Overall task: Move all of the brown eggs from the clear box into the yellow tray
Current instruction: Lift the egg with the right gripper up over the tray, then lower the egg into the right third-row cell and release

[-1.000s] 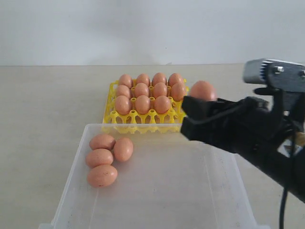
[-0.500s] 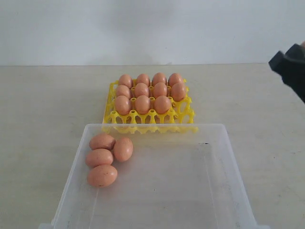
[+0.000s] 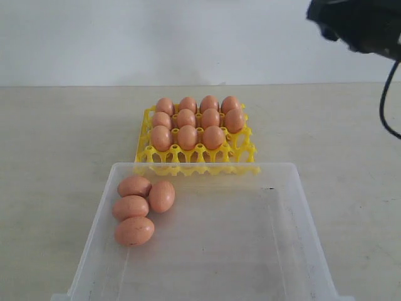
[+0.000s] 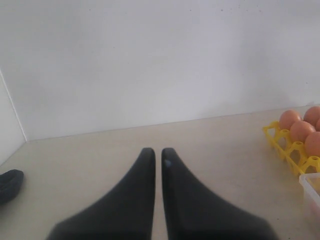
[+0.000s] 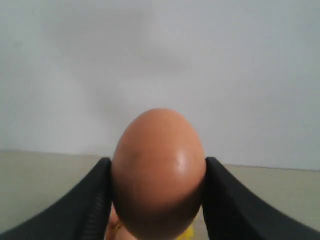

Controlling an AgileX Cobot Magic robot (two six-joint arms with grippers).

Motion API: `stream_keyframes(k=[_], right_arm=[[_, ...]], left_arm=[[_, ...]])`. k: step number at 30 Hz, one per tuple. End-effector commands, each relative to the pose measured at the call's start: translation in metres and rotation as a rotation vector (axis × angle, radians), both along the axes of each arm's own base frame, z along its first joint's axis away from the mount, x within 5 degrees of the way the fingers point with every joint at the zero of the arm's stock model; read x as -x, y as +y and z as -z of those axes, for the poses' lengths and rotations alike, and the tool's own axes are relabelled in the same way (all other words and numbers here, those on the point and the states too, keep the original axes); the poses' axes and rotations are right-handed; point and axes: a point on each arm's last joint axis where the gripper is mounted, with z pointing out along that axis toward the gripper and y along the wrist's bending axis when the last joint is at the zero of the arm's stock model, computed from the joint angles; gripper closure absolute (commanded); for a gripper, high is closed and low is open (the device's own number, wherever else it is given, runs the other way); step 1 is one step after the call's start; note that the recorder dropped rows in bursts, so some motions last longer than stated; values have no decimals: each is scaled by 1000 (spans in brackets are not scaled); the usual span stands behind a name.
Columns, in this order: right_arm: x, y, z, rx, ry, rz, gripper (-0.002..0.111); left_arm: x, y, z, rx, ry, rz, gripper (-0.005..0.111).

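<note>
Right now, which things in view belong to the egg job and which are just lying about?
Job: clear box, four eggs in it; yellow tray, eleven eggs in it; one egg held in the right fingers.
Lying about: dark thing in the left wrist view, unidentifiable; left fingers, shut and empty.

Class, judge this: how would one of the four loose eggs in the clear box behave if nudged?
Likely to roll: the brown eggs are rounded and lie loose on the smooth floor of the clear box. They sit clustered, apparently touching, so a push would probably shift the neighbours too.

Beige table (image 3: 56, 132), white wall (image 3: 156, 37)
</note>
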Motion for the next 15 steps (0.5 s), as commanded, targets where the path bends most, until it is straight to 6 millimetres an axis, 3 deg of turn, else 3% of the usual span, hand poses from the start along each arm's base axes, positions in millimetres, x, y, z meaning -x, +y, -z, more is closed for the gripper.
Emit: stream_keyframes(k=[1,4,8,11,15], right_arm=[[-6,35,23,17,49,-453,108],[-7,49,38,-43,82,-678,108],[-19,51,64,-93,157,-760,108],[-28,38,80,-193,180,-816,108],[-49,0,111,-323,289,-739,108]], left_arm=[[0,0,1,0,1,7,103],[0,0,1,0,1,7,103],[0,0,1,0,1,7,103],[0,0,1,0,1,7,103],[0,0,1,0,1,7,103]])
